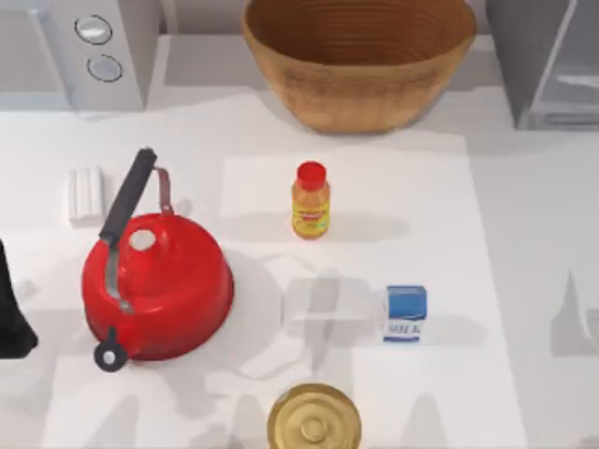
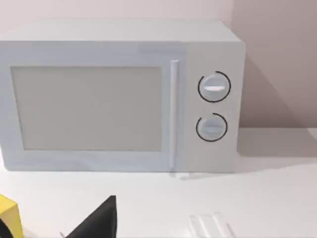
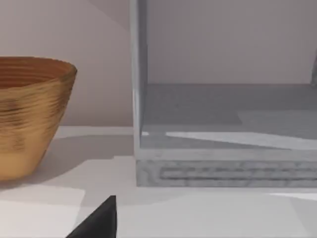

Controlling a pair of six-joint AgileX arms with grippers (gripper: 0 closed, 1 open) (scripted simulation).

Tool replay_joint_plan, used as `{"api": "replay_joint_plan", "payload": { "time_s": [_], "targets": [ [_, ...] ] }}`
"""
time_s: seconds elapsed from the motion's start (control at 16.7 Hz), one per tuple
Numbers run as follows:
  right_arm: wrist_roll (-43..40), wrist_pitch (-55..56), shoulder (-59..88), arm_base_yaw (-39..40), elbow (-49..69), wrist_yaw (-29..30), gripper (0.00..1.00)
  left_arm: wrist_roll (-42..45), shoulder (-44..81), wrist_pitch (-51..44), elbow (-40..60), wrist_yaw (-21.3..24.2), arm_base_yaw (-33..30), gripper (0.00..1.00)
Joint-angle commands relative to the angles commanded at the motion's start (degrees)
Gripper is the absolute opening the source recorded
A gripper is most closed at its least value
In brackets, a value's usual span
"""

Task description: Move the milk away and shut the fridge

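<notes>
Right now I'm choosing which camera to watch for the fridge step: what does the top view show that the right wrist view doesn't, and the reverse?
Top view alone: the small blue-topped milk carton standing on the white table, the red-capped orange juice bottle, the red kettle, the round brass lid and the light grey two-knob appliance.
Right wrist view alone: the grey fridge's pale, open interior.
Shared: the woven brown basket, the fridge and the table.

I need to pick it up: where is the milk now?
In the top view, the milk stands right of centre on the table, below-right of the orange bottle.
</notes>
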Motion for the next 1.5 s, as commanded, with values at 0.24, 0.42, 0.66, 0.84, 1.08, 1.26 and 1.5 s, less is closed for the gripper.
{"api": "replay_joint_plan", "payload": {
  "time_s": [0.24, 0.42, 0.66, 0.84, 1.08, 1.26, 1.5],
  "targets": [
    [-0.01, 1.66, 1.78, 1.76, -0.28, 1.97, 1.0, 0.0, 0.0, 0.0, 0.0, 0.0, 0.0, 1.0],
    [-0.08, 7.47, 8.43, 8.37, -0.44, 9.15, 1.0, 0.0, 0.0, 0.0, 0.0, 0.0, 0.0, 1.0],
    [-0.23, 16.94, 19.25, 21.92, -0.01, 23.06, 1.0, 0.0, 0.0, 0.0, 0.0, 0.0, 0.0, 1.0],
    [0.15, 23.06, 24.81, 28.84, 0.47, 30.11, 1.0, 0.0, 0.0, 0.0, 0.0, 0.0, 0.0, 1.0],
    [0.83, 32.35, 33.71, 41.66, 1.22, 41.15, 1.0, 0.0, 0.0, 0.0, 0.0, 0.0, 0.0, 1.0],
    [0.9, 38.62, 40.39, 49.62, 1.41, 49.24, 1.0, 0.0, 0.0, 0.0, 0.0, 0.0, 0.0, 1.0],
    [1.04, 41.81, 44.01, 52.93, 1.38, 53.18, 1.0, 0.0, 0.0, 0.0, 0.0, 0.0, 0.0, 1.0]
  ]
}}
